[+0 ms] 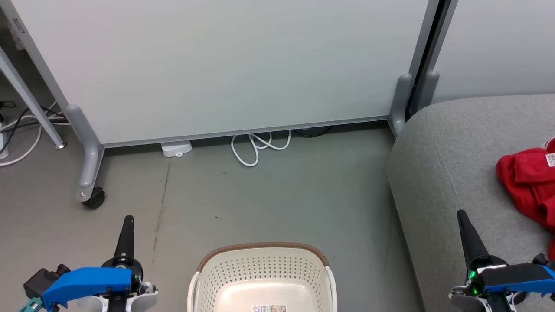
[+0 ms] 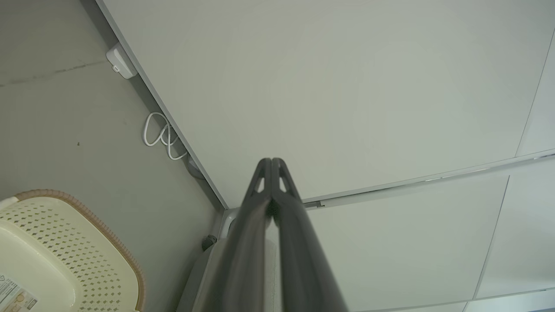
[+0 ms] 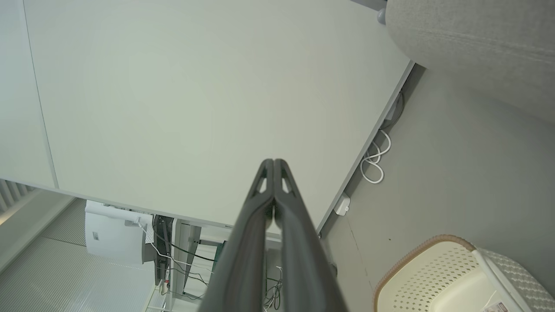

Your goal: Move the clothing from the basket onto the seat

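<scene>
Left gripper (image 1: pixel 128 221): clamped tight, two long dark fingers pressed tip to tip with nothing between them, hanging to the left of the basket (image 1: pixel 264 246).
Right gripper (image 1: pixel 462 216): pinched together too and carrying nothing, well to the right of the basket, over the near edge of the seat (image 1: pixel 451 143).
Clothing (image 1: pixel 527 177): there it is, a crumpled red heap far to the right of the basket, lying on the seat and apart from both grippers. A white tag (image 1: pixel 550 159) shows on top. The heap runs off the frame, so I cannot tell if it is one garment or two.
Basket: cream plastic with perforated walls, rounded corners and a brown woven-look rim band. The part of its base in view carries a label sticker (image 1: pixel 269 308) and no red fabric.
Handling: my read is light, limp and soft, so it will sag and trail rather than hold a shape. It is not fragile, though thin sports fabric may be a touch slick.
Where to grip: a raised fold or bunched ridge looks best, since flat cloth gives closed-in fingers little to bite.
Seat: grey woven upholstery with a rounded corner and a stitched seam, much bigger than the basket.
Floor (image 1: pixel 277 195): smooth grey around the basket.
Beyond the basket: a pale smooth partition (image 1: pixel 217 65) on grey legs, with a white cable (image 1: pixel 256 149) looped at its foot.
</scene>
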`<state>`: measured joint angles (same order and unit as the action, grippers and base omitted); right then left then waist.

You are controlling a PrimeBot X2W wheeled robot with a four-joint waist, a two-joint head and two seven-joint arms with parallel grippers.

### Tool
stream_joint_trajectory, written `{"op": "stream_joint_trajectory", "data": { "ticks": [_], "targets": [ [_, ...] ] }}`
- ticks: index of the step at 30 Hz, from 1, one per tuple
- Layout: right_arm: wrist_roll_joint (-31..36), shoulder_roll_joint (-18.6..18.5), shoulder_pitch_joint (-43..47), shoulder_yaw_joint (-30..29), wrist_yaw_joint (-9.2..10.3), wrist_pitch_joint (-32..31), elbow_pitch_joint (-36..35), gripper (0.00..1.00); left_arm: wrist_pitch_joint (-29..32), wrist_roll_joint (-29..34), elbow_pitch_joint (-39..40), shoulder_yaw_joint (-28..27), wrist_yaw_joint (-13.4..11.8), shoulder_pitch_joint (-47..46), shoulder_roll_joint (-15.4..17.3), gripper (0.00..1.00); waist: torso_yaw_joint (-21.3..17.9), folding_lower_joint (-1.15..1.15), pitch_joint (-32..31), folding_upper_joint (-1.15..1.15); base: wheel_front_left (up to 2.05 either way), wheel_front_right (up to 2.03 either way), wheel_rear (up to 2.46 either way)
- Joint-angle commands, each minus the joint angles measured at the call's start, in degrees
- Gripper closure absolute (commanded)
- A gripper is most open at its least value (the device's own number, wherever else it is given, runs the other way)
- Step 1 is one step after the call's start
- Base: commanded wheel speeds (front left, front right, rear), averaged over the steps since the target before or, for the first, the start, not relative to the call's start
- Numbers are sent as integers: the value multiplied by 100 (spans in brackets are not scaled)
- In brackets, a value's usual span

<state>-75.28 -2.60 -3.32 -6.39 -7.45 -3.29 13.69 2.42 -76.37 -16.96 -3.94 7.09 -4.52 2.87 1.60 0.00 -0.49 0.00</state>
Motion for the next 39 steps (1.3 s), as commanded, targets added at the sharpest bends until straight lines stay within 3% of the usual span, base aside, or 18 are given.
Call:
{"op": "stream_joint_trajectory", "data": {
  "ticks": [1, 39],
  "targets": [
    [-150, -37, -125, -13, -5, -30, -17, 100, 42, -128, 64, -45, 39, -98, 2, 100, -6, 0, 3, 0, 0, 0, 0],
    [-1719, -43, -337, -21, -6, -344, 41, 100, 435, -1610, 309, -276, 63, -198, 0, 100, -160, 0, 67, 0, 0, 0, 0]
  ]
}}
